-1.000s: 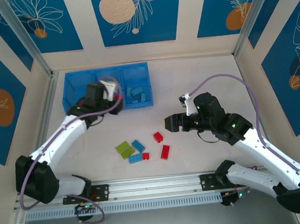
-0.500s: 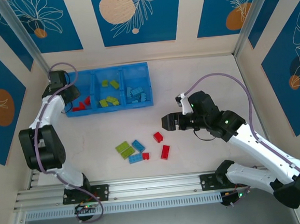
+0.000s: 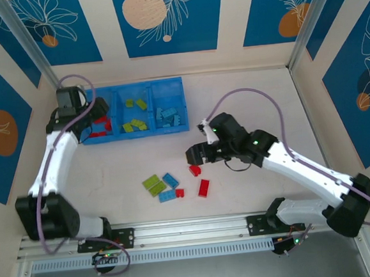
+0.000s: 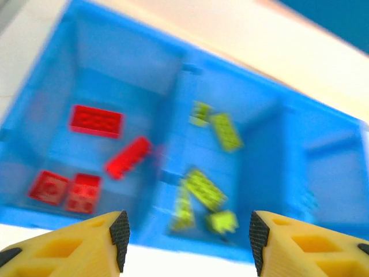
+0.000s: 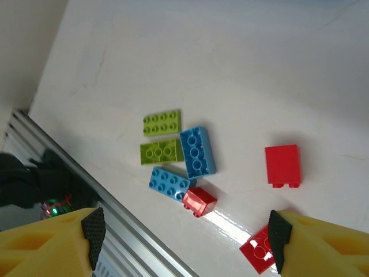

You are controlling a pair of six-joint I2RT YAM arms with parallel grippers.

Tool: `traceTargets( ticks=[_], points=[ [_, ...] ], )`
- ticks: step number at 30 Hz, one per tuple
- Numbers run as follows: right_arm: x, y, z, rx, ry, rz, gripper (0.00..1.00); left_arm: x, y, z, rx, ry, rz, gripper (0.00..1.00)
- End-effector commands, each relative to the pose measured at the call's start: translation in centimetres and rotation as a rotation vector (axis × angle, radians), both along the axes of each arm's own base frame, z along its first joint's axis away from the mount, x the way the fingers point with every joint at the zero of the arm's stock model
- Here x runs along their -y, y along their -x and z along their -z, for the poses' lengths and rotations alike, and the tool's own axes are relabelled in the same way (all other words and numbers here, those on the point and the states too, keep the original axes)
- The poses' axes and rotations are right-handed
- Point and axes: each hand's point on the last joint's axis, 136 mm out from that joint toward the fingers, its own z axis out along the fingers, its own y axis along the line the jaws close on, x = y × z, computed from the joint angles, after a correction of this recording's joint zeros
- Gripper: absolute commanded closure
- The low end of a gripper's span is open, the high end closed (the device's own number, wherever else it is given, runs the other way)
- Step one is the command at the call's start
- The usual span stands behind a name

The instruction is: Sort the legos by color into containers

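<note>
The containers are three compartments of one blue tray [image 3: 129, 86] [image 4: 179, 98]. Red legos [image 4: 95, 120] lie in its left compartment, lime green legos [image 4: 203, 188] in the middle one and light blue legos [image 3: 170, 116] in the right one. My left gripper [image 3: 100, 119] [image 4: 187, 236] hovers over the tray's left part, open, with nothing between its fingers. Loose legos lie on the table: a red brick [image 3: 194, 170] [image 5: 282, 165], a blue brick [image 5: 198, 152] and a green brick [image 5: 162, 122] among them. My right gripper [image 3: 196, 155] [image 5: 184, 239] hangs open well above them.
The loose bricks sit close to the aluminium rail [image 3: 192, 228] [image 5: 115, 202] at the table's near edge. Patterned walls [image 3: 163, 18] close the table on three sides, and the tray lies near the back left corner.
My left gripper has swung from the middle of the tray to its left compartment and opened. My right gripper has moved left and nearer, over the loose bricks.
</note>
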Motion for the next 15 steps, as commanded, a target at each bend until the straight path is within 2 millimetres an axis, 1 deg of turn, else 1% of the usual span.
traceTargets(
  ticks=[1,2,4,6,8,10,11,14,15],
  points=[
    [-2.6,0.1,0.9,0.035,0.084,-0.115,0.23,4.6,4.9,-2.1,0.029,-0.014,0.164,0.42],
    [-3.6,0.3,1.6,0.022,0.102,-0.148,0.23,5.6,6.3,-2.6,0.033,-0.045,0.209,0.41],
    [-5.4,0.6,3.1,0.000,0.128,-0.206,0.23,7.2,8.7,-3.0,0.025,-0.088,0.299,0.40],
    [-6.9,1.0,4.7,-0.021,0.158,-0.259,0.23,7.9,10.8,-2.5,-0.010,-0.135,0.370,0.40],
    [-8.4,1.4,6.6,-0.048,0.190,-0.309,0.23,8.1,12.5,-1.5,-0.048,-0.186,0.438,0.39],
    [-9.3,1.9,8.6,-0.075,0.222,-0.354,0.23,7.8,13.6,-0.1,-0.086,-0.241,0.490,0.37],
    [-9.4,1.8,9.6,-0.091,0.242,-0.357,0.23,7.5,13.8,0.6,-0.100,-0.273,0.503,0.36],
    [-9.6,1.6,11.9,-0.121,0.298,-0.366,0.23,7.3,13.9,2.3,-0.114,-0.305,0.517,0.32],
    [-9.7,1.5,12.2,-0.122,0.311,-0.374,0.23,7.4,13.8,2.5,-0.103,-0.300,0.522,0.30]
  ],
)
